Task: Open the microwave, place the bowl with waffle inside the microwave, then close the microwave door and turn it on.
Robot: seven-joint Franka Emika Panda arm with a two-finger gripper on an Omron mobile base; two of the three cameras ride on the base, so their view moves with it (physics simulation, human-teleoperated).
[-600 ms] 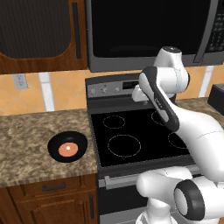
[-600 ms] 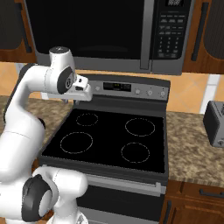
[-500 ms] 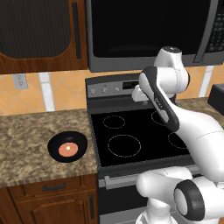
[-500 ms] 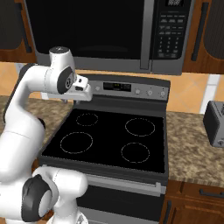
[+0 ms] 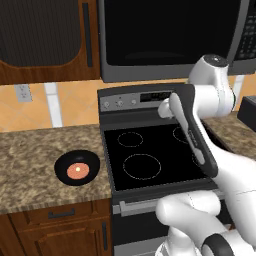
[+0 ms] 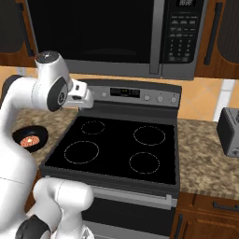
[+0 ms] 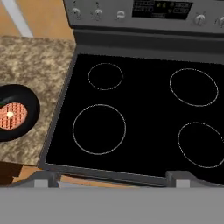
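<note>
A simulated kitchen, seen from behind a white robot arm. The microwave point(image 5: 170, 37) is mounted high on the wall above a black-topped stove point(image 5: 150, 155), and the microwave door point(image 6: 93, 35), a wide black glass panel, is closed, with the button panel point(image 6: 179, 32) at its right edge. The stove has 4 burner rings and a grey knob panel point(image 6: 135, 93) along its far edge. The bowl with waffle point(image 5: 77, 167), a shallow black bowl with an orange-pink disc at its centre, sits on the speckled stone counter point(image 5: 30, 160) just left of the stove, near the counter's front edge and apart from the robot. The arm is raised over the stove, its hand held high near the knob panel, below the microwave. In the hand view the gripper point(image 7: 111, 180) points down at the stove top, with its 2 fingertips point(image 7: 43, 178) spread wide apart and nothing between them. A grey toaster point(image 6: 229, 131) stands on the counter right of the stove.
</note>
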